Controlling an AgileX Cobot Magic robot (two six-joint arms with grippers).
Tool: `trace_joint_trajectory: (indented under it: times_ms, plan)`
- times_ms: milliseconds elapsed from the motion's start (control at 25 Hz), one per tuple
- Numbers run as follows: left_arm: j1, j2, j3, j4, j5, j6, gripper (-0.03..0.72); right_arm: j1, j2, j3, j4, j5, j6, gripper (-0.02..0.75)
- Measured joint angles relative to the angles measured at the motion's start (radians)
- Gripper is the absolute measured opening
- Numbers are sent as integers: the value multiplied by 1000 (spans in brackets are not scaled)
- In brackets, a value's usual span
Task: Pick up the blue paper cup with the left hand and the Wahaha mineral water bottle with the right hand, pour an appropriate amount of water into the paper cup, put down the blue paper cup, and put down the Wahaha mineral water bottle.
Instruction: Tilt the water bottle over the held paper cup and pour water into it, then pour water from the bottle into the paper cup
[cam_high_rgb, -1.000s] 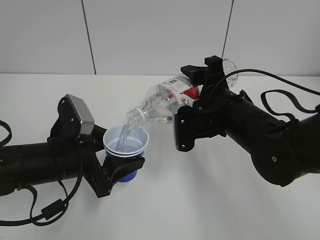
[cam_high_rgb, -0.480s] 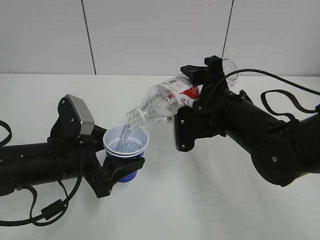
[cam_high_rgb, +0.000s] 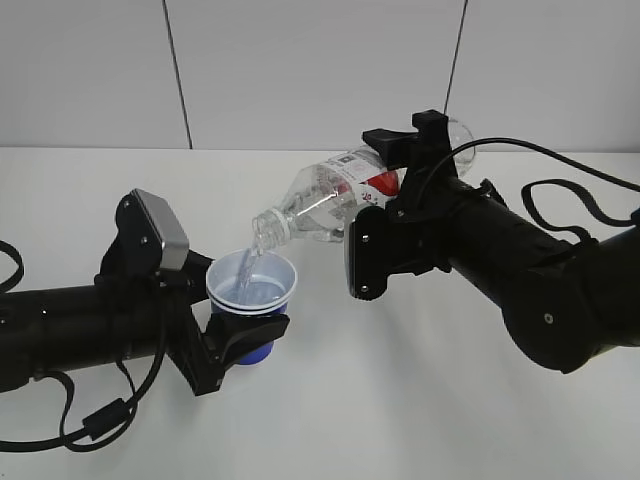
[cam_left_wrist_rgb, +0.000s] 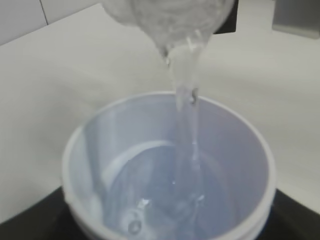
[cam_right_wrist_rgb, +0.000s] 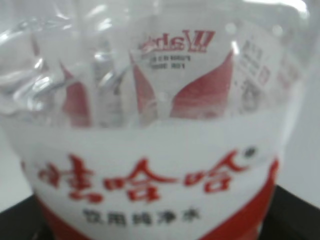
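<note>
White table (cam_high_rgb: 400, 420) carries two black robot arms: the bulky right hand (cam_high_rgb: 400, 215) has its jaws clenched on the Wahaha mineral water bottle (cam_high_rgb: 320, 205), tipped mouth-down toward the left, while the slimmer left hand (cam_high_rgb: 235, 335) has its jaws clasped around the blue paper cup (cam_high_rgb: 252, 300), held upright just above the table. A thin stream of water (cam_left_wrist_rgb: 186, 115) falls from the bottle mouth into the cup, which looks partly filled. Pouring is the step in hand; next the bottle likely needs tipping upright before both are set down.
</note>
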Motion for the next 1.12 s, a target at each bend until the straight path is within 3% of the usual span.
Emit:
trace_joint_trajectory:
  times_ms: [720, 1120]
  plan:
    - [0, 0, 0, -66, -9, 0, 539, 0, 39, 0, 0, -47, 521, 496]
    - [0, 0, 0, -217, -64, 0, 539, 0, 39, 0, 14, -52, 920, 496]
